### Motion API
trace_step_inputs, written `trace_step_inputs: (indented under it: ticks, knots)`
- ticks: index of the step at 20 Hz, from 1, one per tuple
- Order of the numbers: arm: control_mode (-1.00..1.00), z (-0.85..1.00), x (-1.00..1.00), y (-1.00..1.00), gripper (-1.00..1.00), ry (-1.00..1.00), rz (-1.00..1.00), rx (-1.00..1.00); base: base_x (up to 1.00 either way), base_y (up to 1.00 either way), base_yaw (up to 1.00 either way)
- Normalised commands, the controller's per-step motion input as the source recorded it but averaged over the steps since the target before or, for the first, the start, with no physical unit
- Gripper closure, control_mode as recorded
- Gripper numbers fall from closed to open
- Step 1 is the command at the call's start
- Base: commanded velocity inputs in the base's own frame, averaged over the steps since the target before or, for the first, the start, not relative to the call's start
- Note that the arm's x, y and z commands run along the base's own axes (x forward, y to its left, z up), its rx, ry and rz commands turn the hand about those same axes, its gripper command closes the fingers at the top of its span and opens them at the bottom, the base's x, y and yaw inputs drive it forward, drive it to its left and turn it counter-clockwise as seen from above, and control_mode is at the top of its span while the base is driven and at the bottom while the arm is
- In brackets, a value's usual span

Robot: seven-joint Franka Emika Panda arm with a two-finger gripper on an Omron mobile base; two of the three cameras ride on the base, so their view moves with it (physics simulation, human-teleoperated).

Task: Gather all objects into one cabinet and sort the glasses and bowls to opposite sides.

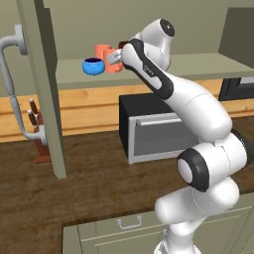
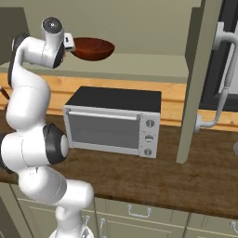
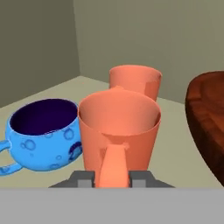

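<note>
The shelf [image 1: 198, 67] of the cabinet is carrying everything. The brown bowl [image 2: 93, 48] is sitting at its right part, well apart from the blue bowl [image 3: 43, 133] at its left. Between them, the mug [image 3: 119, 131] is standing before the tumbler [image 3: 135, 81]. The gripper [image 3: 113, 178] is flanking the mug's handle; whether it is clamping, I cannot tell. Judging: placing is finishing; next, retreating and moving the blue bowl.

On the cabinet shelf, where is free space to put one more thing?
Bare shelf lies between the brown bowl and the door edge. The other end is crowded: blue bowl, mug and tumbler stand close together, with the gripper at the mug's handle.
</note>
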Motion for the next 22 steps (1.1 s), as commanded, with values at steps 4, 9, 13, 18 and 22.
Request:
trace_step_inputs:
  ticks: [4, 9, 13, 18, 22]
  knots:
    - [-1.0, 0.0, -0.19, 0.0, -1.0, 0.0, -0.03, 0.0, 0.0, 0.0, 0.0]
    - [-1.0, 0.01, -0.26, -0.05, -1.0, 0.0, -0.05, 0.0, 0.0, 0.0, 0.0]
    - [-1.0, 0.15, -0.51, 0.0, -1.0, -0.05, -0.02, 0.0, 0.0, 0.0, 0.0]
    - [-1.0, 0.12, -0.77, -0.17, -1.0, -0.02, -0.17, 0.0, 0.0, 0.0, 0.0]
    - [-1.0, 0.0, -0.91, -0.58, -1.0, 0.02, -0.39, 0.04, 0.0, 0.0, 0.0]
